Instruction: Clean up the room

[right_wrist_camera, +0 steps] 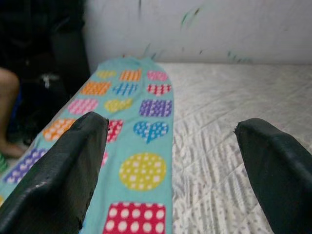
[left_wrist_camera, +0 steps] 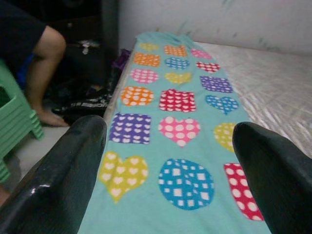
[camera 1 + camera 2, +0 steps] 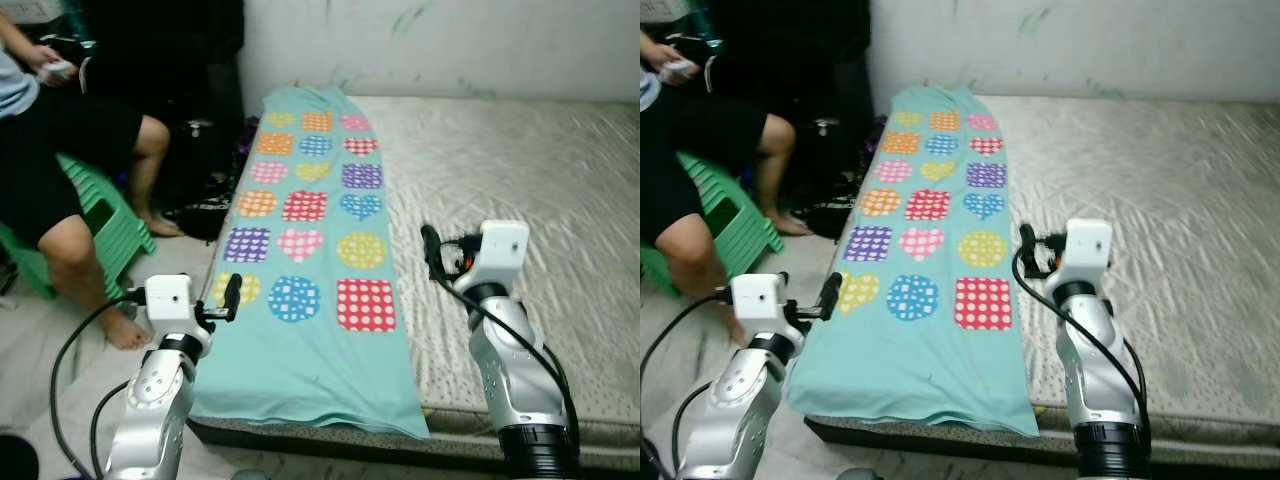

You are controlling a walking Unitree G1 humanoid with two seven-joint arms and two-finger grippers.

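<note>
A teal blanket [image 3: 310, 250] with colourful dotted hearts, squares and circles lies stretched flat along the left side of a bare grey mattress [image 3: 520, 180]. Its near end hangs slightly over the mattress's front edge. My left gripper [image 3: 232, 297] hovers at the blanket's near left border, above the yellow heart patch [image 2: 122, 174], and its fingers are open with nothing between them. My right gripper [image 3: 432, 250] is raised over the mattress just right of the blanket, beside the yellow circle patch [image 1: 142, 170], also open and holding nothing.
A person [image 3: 60, 150] sits on a green plastic stool [image 3: 110, 225] at the left, feet on the floor beside the bed. Dark bags [image 3: 200, 190] lie on the floor by the mattress's left edge. A pale wall [image 3: 450, 45] runs behind the bed.
</note>
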